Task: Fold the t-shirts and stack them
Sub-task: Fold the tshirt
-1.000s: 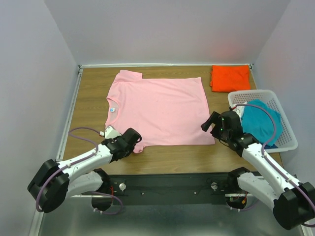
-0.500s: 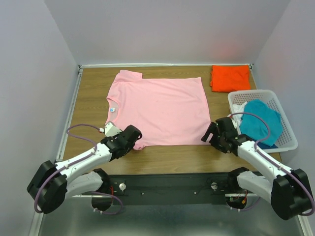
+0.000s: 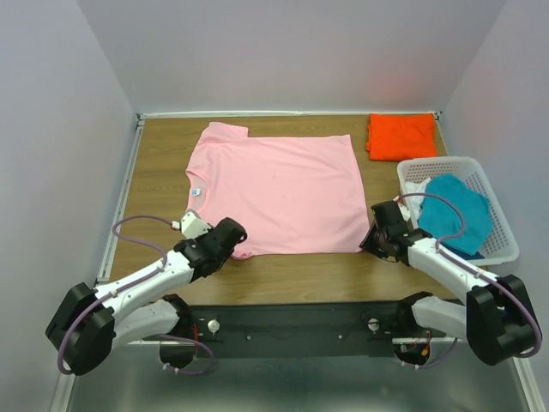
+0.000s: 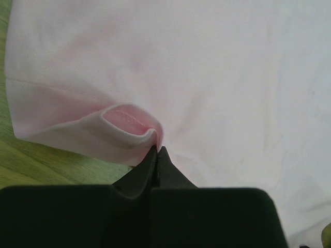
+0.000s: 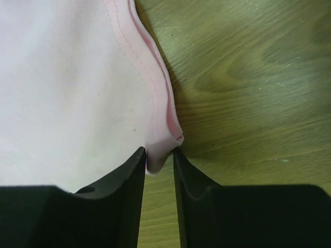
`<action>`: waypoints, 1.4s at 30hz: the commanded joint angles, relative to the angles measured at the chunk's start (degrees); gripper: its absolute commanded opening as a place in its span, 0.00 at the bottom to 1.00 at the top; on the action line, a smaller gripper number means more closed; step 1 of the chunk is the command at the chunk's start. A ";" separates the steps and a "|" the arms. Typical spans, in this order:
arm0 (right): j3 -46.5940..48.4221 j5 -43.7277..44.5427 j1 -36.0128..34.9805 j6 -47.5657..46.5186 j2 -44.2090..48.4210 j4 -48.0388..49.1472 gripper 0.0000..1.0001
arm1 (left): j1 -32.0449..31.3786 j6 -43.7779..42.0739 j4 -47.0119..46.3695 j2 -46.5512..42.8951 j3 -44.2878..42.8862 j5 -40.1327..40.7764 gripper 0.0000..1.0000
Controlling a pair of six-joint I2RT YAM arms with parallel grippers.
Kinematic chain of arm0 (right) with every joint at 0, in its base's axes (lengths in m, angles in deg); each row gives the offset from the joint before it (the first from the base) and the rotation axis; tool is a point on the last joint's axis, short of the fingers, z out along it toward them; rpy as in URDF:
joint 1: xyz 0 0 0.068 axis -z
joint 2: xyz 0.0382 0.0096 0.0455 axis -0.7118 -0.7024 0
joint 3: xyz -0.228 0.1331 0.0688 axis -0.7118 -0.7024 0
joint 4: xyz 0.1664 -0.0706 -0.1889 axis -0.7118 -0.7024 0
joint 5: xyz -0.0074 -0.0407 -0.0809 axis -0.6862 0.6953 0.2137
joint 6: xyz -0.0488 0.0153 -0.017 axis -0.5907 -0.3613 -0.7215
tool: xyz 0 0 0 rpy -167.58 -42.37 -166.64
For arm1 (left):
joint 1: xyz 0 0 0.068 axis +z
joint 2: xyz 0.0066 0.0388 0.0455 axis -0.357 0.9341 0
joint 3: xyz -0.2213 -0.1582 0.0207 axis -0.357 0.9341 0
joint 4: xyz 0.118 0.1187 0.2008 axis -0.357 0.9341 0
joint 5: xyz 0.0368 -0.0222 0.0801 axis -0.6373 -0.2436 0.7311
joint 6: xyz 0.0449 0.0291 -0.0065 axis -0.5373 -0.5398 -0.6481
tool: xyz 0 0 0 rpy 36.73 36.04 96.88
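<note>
The light pink t-shirt [image 3: 274,189] lies flat across the wooden table [image 3: 159,172], neck label to the left. My left gripper [image 3: 233,249] is shut on the shirt's near-left sleeve edge; in the left wrist view the pink cloth [image 4: 207,77] curls up into a small fold right at the closed tips of the left gripper [image 4: 156,150]. My right gripper [image 3: 371,244] is at the near-right hem corner. There the pink corner [image 5: 67,93] bunches between the narrowed jaws of the right gripper [image 5: 159,151], touching both fingers. A folded orange t-shirt [image 3: 401,136] lies at the back right. A teal t-shirt [image 3: 455,213] sits crumpled in the basket.
The white lattice basket [image 3: 506,247] stands at the right edge, just beside my right arm, with a bit of white cloth [image 3: 415,187] in it too. Grey walls close in the table on three sides. Bare wood shows left of the shirt and along the near edge.
My right gripper came down and forward to the shirt's near-right corner, and its jaws went from wide open to partly closed around the hem. The left gripper stayed shut on the sleeve.
</note>
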 commanded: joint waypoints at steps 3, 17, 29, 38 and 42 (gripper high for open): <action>0.37 1.33 0.24 -1.06 -0.64 -1.11 0.25 | 0.11 -0.87 0.26 0.23 -1.74 5.50 0.00; 5.11 -0.16 0.32 -3.79 0.07 -1.20 0.01 | 0.11 -7.01 -1.93 1.29 -5.87 11.30 0.00; 15.22 1.68 0.24 -7.30 -7.14 -1.46 0.01 | 3.28 -19.41 -10.02 8.31 -11.41 12.97 0.00; 21.81 4.67 0.68 -9.50 -12.67 -1.55 0.01 | 6.70 -26.26 -14.85 12.89 -14.75 12.62 0.00; 24.27 4.41 1.29 -10.38 -15.83 -1.72 0.01 | 8.28 -30.65 -18.72 14.55 -15.81 11.74 0.00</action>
